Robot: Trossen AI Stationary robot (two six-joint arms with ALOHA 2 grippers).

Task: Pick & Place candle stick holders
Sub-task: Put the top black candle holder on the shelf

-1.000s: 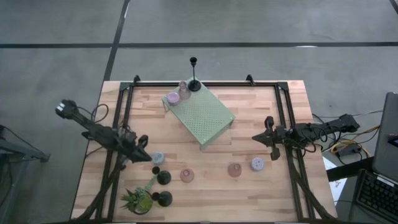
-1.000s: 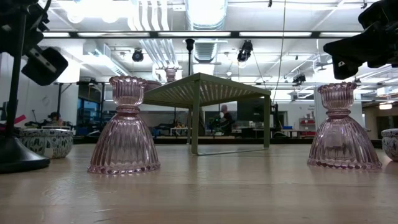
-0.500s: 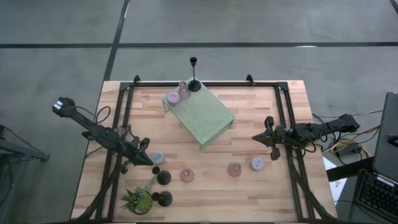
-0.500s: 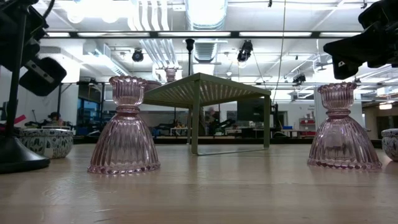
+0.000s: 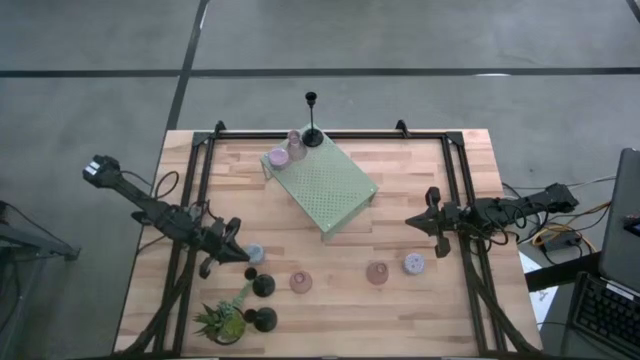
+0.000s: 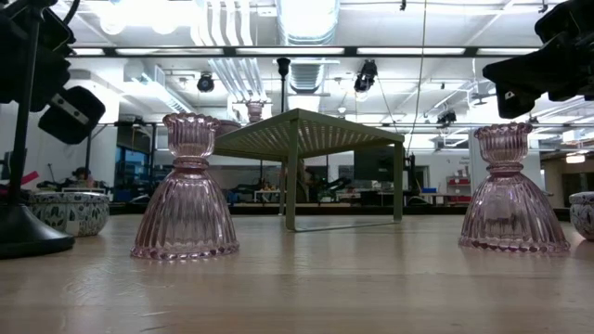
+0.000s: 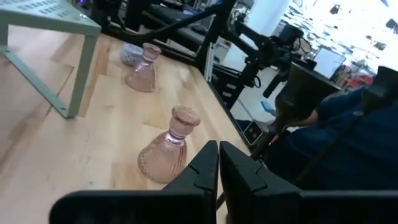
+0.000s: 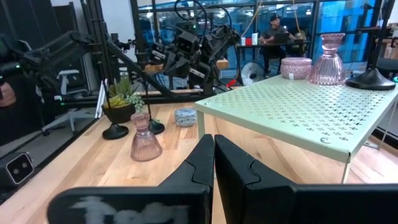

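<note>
Two tools, both closed and empty. Left tool (image 5: 243, 257) hovers just beside a blue-grey cup (image 5: 255, 253); pink holders (image 5: 300, 282) stand on the worktop (image 5: 400, 180) between it and the right tool (image 5: 410, 221).

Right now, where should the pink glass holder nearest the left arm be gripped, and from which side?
Likely grip the pink glass holder at its narrow neck, between cup and flared skirt, coming in nearly level from the side. It stands upright and apart from its neighbours, and the ribbed skirt is too wide and sloped to pinch securely.
</note>
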